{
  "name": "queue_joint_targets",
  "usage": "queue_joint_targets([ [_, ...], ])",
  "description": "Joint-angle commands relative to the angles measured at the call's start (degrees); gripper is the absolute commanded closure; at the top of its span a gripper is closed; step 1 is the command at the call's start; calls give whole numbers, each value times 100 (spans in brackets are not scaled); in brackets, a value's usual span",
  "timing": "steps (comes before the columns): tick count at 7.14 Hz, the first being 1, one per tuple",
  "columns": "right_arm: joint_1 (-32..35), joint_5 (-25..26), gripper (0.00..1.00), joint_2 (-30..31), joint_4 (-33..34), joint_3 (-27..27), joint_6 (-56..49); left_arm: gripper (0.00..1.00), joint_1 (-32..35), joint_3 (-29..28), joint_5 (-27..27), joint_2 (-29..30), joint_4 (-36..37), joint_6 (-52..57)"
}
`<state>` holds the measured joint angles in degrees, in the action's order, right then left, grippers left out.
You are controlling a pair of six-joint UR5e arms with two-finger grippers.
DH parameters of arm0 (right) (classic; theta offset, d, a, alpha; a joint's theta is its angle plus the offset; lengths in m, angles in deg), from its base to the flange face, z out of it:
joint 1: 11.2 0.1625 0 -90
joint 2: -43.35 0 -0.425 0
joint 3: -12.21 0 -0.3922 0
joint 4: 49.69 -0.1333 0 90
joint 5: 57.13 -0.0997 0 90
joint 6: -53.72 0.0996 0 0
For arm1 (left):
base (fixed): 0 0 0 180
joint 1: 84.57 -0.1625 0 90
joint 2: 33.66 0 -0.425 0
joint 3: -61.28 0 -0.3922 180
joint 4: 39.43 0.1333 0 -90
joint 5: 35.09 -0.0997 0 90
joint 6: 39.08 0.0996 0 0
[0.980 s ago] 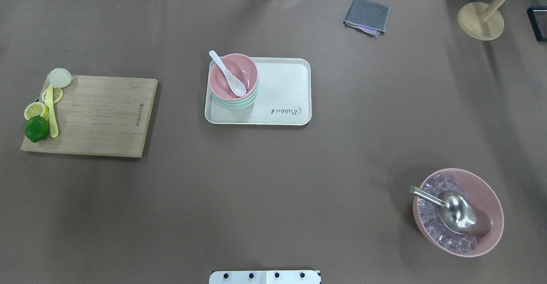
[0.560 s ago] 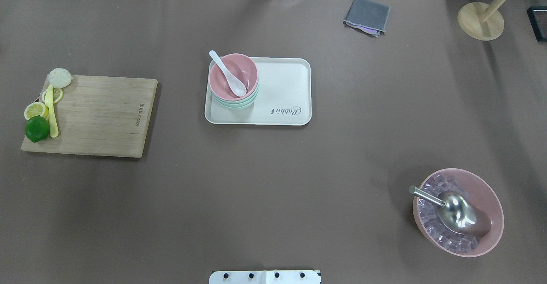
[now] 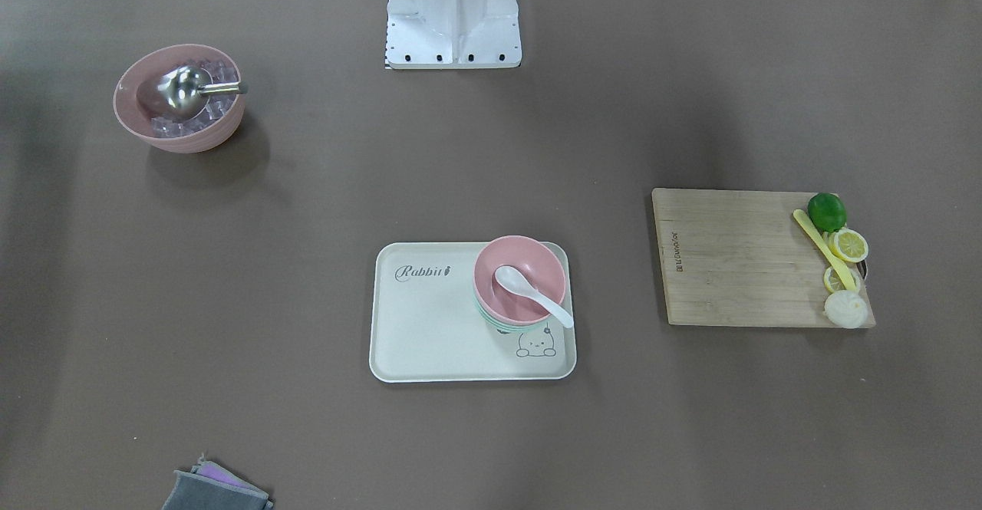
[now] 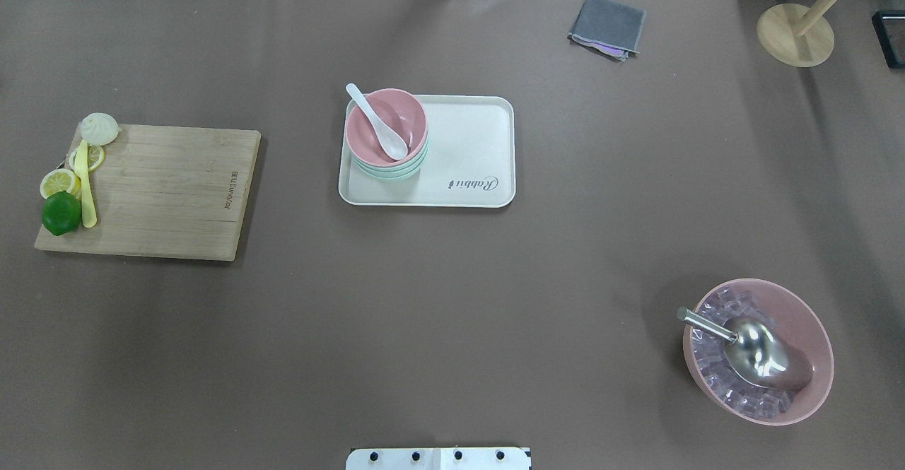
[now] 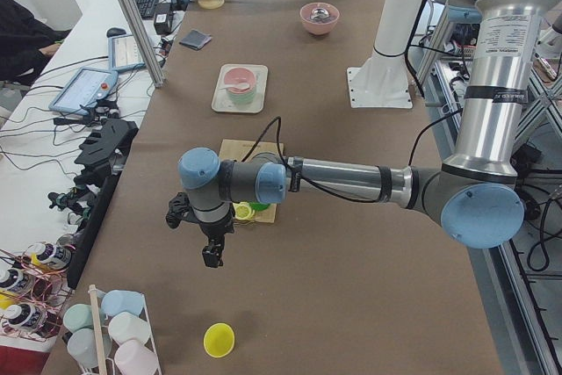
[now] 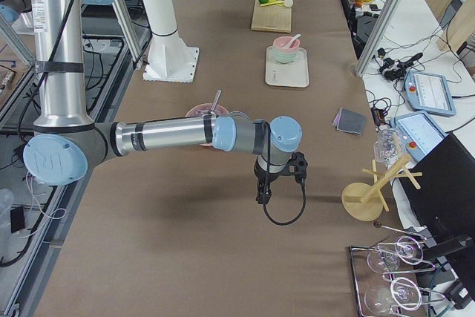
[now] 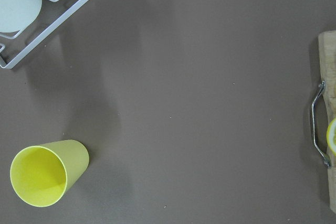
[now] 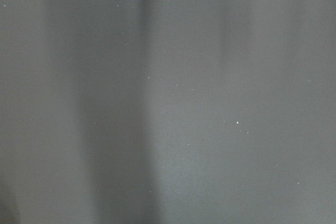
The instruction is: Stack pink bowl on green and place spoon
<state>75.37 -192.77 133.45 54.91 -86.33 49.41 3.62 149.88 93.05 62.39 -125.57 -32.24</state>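
Note:
The pink bowl [image 4: 408, 119] sits nested on the stack of green bowls [image 4: 389, 171] at the left end of the cream tray [image 4: 470, 145]. The white spoon [image 4: 378, 124] lies inside the pink bowl, its handle over the far left rim. The front-facing view shows the same: pink bowl [image 3: 523, 257], spoon [image 3: 533, 294], green bowls [image 3: 491, 320]. My left gripper [image 5: 211, 256] hangs over bare table just to the left of the cutting board. My right gripper [image 6: 261, 194] hangs over bare table far to the right. I cannot tell whether either is open or shut.
A wooden cutting board [image 4: 170, 191] with a lime, lemon slices and a yellow utensil lies on the left. A pink bowl of clear cubes with a steel scoop [image 4: 760, 350] stands near right. A grey cloth [image 4: 608, 26] and wooden stand [image 4: 795, 32] are far right. A yellow cup [image 7: 44, 174] lies below the left wrist.

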Motion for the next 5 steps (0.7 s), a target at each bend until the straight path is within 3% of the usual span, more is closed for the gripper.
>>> queue_joint_targets([
  [1, 0, -7, 0, -1, 0, 1, 0, 2, -4, -9, 0, 10, 0, -7],
  [5, 0, -6, 0, -37, 0, -7, 0, 2, -12, -35, 0, 54, 17, -7],
])
